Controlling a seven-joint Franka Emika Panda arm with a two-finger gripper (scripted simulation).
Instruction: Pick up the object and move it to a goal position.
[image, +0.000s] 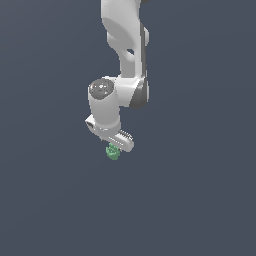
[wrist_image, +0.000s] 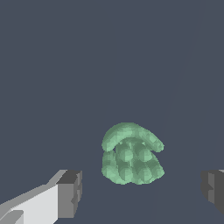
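Note:
The object (wrist_image: 131, 155) is a small matte green lump with rounded bumps, lying on the dark grey floor. In the exterior view only part of the object (image: 112, 153) peeks out below the white hand. My gripper (wrist_image: 140, 188) is open, its two dark-tipped fingers (wrist_image: 70, 192) spread wide on either side of the object, with clear gaps between pads and lump. In the exterior view the gripper (image: 116, 147) hangs right over the object, and its fingertips are mostly hidden by the hand.
The white arm (image: 125, 50) comes down from the top of the exterior view. A plain dark grey surface (image: 200, 190) spreads all around.

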